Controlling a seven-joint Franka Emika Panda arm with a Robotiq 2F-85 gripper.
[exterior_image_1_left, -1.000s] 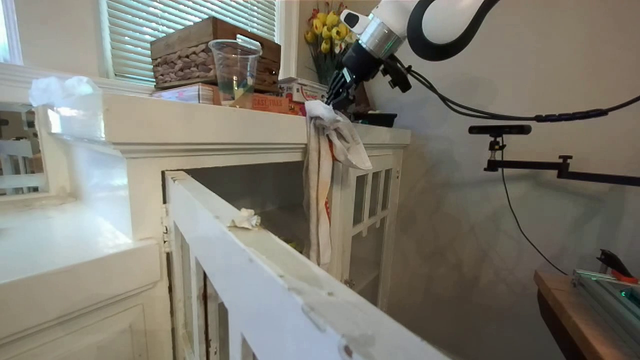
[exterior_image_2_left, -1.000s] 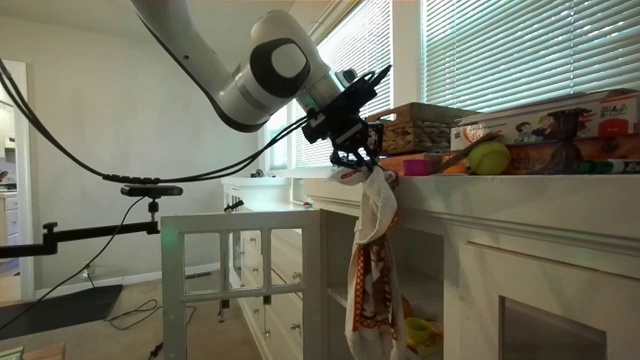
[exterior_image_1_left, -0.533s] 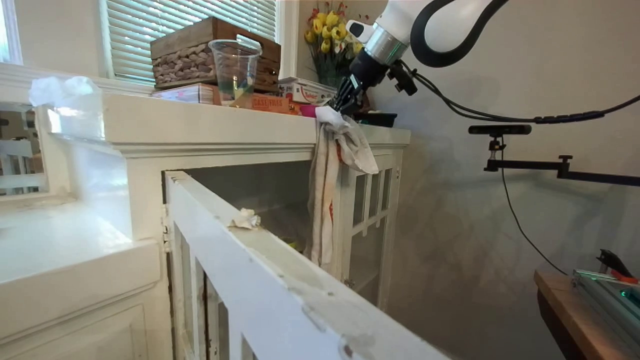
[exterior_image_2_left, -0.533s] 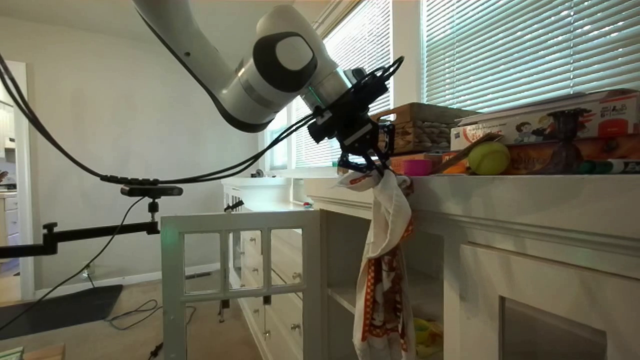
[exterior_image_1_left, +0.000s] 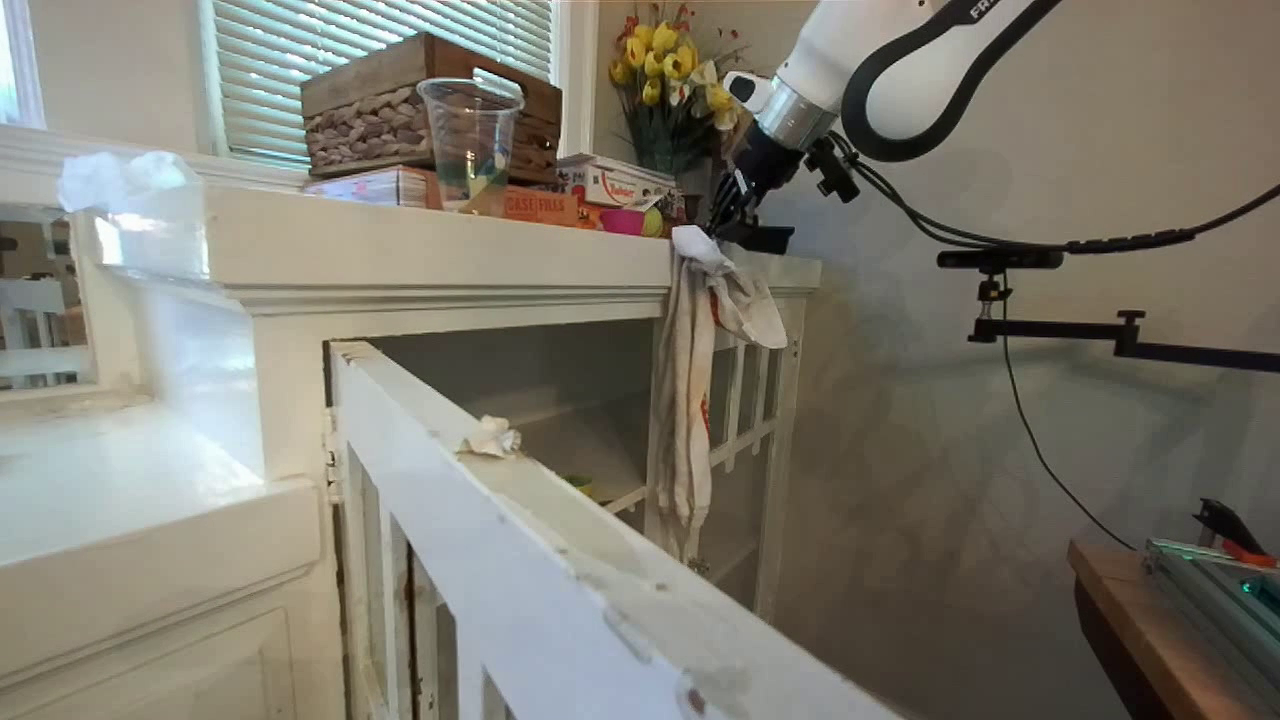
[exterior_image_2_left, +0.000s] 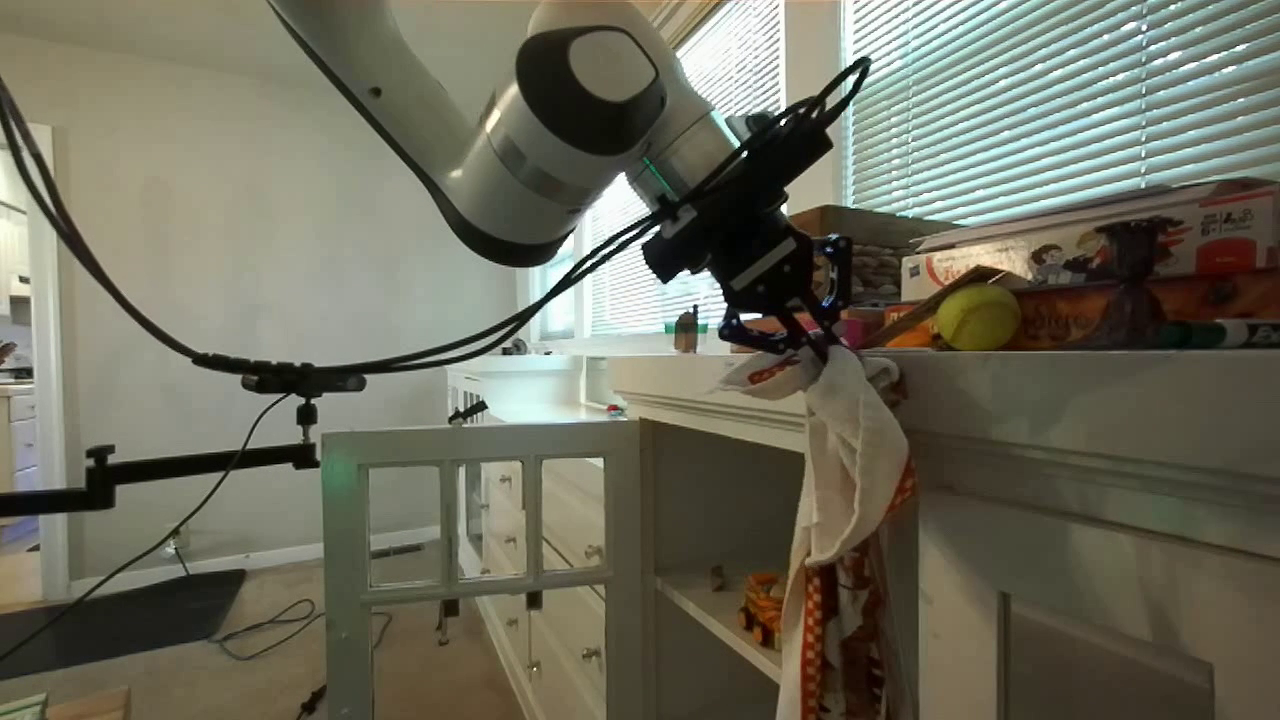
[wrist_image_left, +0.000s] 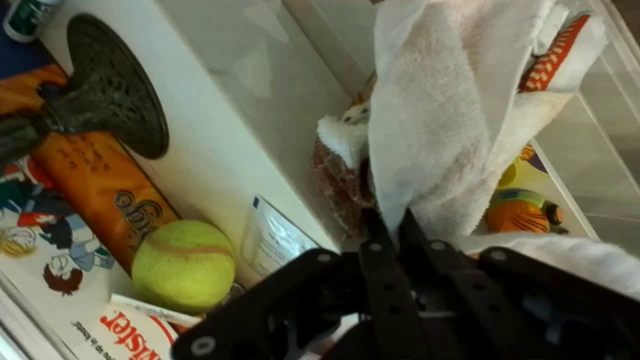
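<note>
Gripper (wrist_image_left: 392, 225): jaws all but together — and yes, the towel (exterior_image_2_left: 857, 470) is pinched right there | Towel: dangling in long folds right in front of the cabinet (exterior_image_1_left: 450, 245) | Ball (wrist_image_left: 182, 265): up on the cabinet top, nearby | Orange toy (exterior_image_2_left: 763, 607): on the shelf (exterior_image_2_left: 700, 588) inside

Pale wall (exterior_image_2_left: 250, 250), bright window blinds (exterior_image_2_left: 1050, 100), white cabinetry (exterior_image_2_left: 1080, 415).
</note>
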